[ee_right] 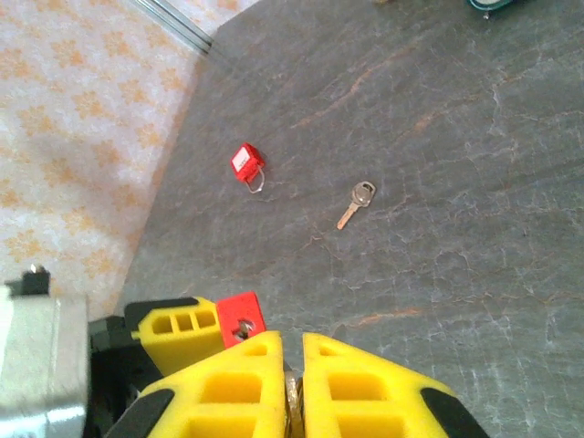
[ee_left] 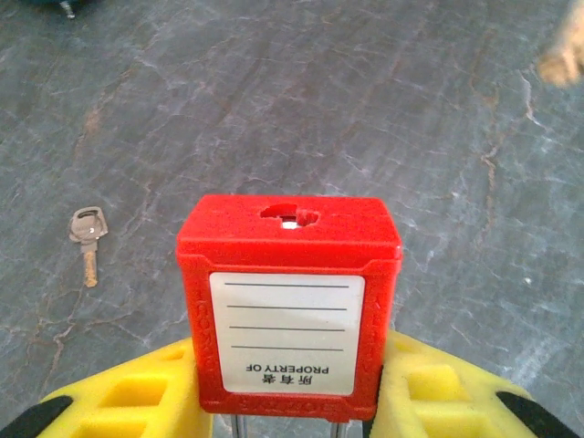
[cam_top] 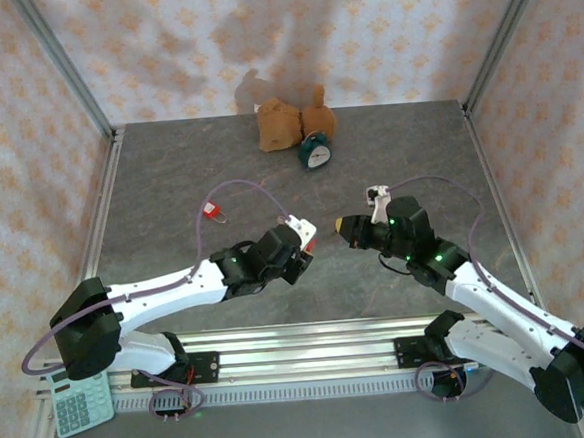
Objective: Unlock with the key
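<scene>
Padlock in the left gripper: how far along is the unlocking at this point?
Done: the left gripper clamps the red padlock, keyhole end outward. In hand: the right gripper, shut on a thin metal piece, probably a key, sits close to it. Left: the keyhole is empty, so inserting and turning remain. A loose key and second padlock lie on the table.

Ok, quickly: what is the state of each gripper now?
Left gripper: closed on the red padlock.
Right gripper: closed, fingers pinching what looks like a key.
</scene>
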`<action>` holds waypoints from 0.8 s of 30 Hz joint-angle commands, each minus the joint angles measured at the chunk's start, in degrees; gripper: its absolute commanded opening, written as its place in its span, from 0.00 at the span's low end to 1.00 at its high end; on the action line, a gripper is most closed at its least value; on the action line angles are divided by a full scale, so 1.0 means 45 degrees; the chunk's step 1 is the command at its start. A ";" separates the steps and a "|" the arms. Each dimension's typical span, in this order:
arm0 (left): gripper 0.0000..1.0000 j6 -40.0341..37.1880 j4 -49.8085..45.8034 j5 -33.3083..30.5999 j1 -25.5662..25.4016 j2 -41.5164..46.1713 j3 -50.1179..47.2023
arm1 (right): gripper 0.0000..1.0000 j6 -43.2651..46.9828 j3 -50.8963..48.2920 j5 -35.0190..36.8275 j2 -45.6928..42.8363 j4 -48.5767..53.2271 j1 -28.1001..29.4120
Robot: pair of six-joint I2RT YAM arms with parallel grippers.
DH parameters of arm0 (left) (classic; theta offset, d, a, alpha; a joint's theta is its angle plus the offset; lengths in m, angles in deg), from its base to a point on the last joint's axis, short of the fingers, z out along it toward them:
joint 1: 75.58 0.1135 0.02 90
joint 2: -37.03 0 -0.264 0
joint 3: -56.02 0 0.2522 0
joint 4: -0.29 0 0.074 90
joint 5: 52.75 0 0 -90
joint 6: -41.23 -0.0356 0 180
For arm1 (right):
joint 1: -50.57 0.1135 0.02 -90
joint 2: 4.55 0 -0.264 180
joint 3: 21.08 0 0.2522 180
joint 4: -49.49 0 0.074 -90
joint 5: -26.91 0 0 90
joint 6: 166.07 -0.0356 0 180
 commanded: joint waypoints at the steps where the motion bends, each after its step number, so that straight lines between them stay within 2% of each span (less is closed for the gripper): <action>1: 0.37 -0.0644 0.0432 -0.0811 -0.0462 0.0113 0.0275 | 0.10 -0.0146 0.0104 0.0118 -0.0385 -0.0581 -0.0002; 13: 0.36 -0.1235 0.0912 -0.1763 -0.1623 0.0012 0.0565 | 0.10 -0.0123 -0.0513 -0.0724 -0.0804 -0.1550 -0.0002; 24: 0.35 -0.1487 0.1249 -0.2321 -0.1859 0.0154 0.0598 | 0.10 -0.0233 -0.0784 -0.1050 -0.0738 -0.1678 -0.0002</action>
